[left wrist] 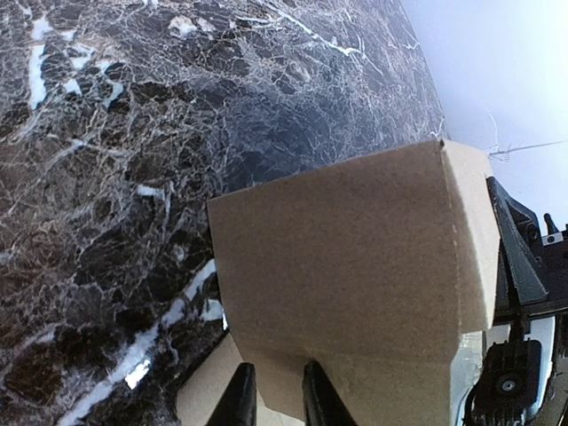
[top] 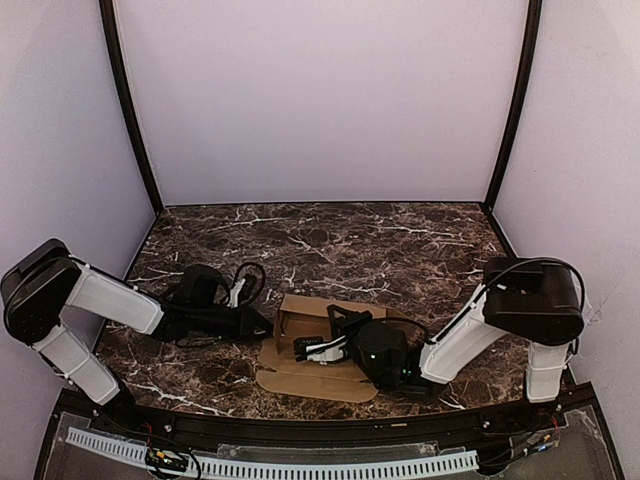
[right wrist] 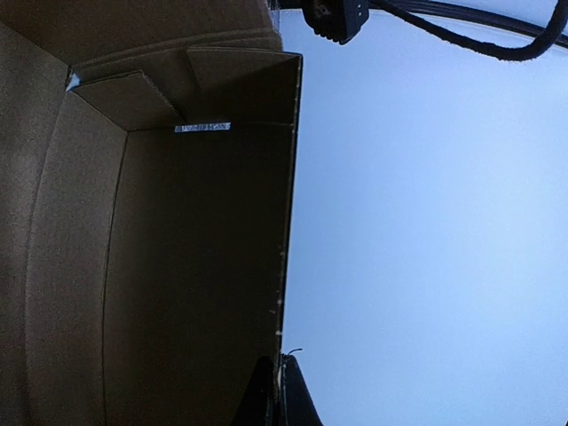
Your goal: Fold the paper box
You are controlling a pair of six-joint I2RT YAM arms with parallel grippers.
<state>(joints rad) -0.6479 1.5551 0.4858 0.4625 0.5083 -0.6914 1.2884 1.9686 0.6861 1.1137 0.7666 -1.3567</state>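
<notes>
The paper box point(top: 322, 379) is tan cardboard, partly raised, in the near middle of the table, with flat flaps spread toward me. My left gripper point(top: 268, 325) is at its left side. In the left wrist view the box's outer wall point(left wrist: 355, 257) fills the middle of the frame, and my left gripper point(left wrist: 276, 395) has its jaws a narrow gap apart, with the tips against that wall's lower part. My right gripper point(top: 306, 350) reaches in from the right. In the right wrist view it point(right wrist: 279, 395) is shut on the edge of a raised wall, and the box's dark inside point(right wrist: 177, 266) shows to the left.
The table top is dark marbled stone point(top: 350, 240), with pale walls behind and on both sides. A black rail point(top: 320, 432) runs along the near edge. A black part of the right arm point(left wrist: 515, 266) sits just past the box in the left wrist view.
</notes>
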